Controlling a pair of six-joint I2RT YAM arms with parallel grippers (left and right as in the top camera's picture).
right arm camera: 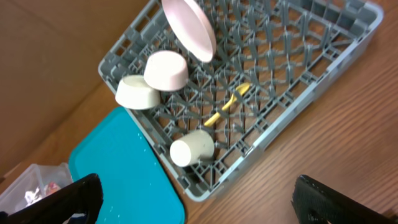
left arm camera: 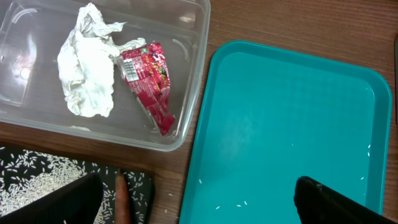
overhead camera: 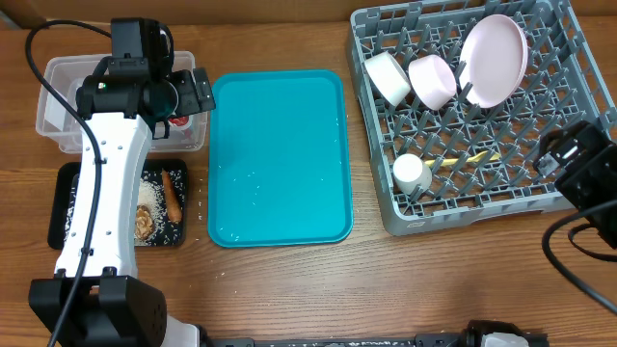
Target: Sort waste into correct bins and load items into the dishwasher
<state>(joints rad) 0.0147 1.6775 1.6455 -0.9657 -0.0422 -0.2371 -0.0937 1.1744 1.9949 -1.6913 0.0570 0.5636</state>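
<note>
Nearest the arm bases, the wooden table (overhead camera: 289,289) shows bare brown grain. At 8 o'clock from the teal tray (overhead camera: 280,154) sits the black tray (overhead camera: 60,207). It holds rice grains (overhead camera: 149,198), the food stick (overhead camera: 172,193) and the brown lump (overhead camera: 145,224). The teal tray lies mid-table with a few loose grains scattered on it.

At its 10 o'clock stands the clear tub (overhead camera: 58,72). The crumpled white paper (left arm camera: 87,62) and the red-and-silver wrapper (left arm camera: 149,81) lie inside it, touching each other. The left gripper (overhead camera: 198,92) hangs above the tub's end nearest the teal tray, fingers spread wide with nothing between them.

At the teal tray's 2 o'clock, the grey dish rack (overhead camera: 482,207) fills the table's far right. The cup (overhead camera: 412,173) lies on its side by the rack's near left corner, and the yellow spoon (overhead camera: 472,157) rests flat on the lattice at the cup's 3 o'clock. Farther back, two bowls (overhead camera: 388,77) lean among the pegs, with the plate (overhead camera: 494,60) on edge at their 3 o'clock. The right gripper (right arm camera: 198,183) hovers at the rack's 4 o'clock side, fingers wide apart and empty.

Beyond the table's far edge stands a plain tan panel (right arm camera: 50,50).
</note>
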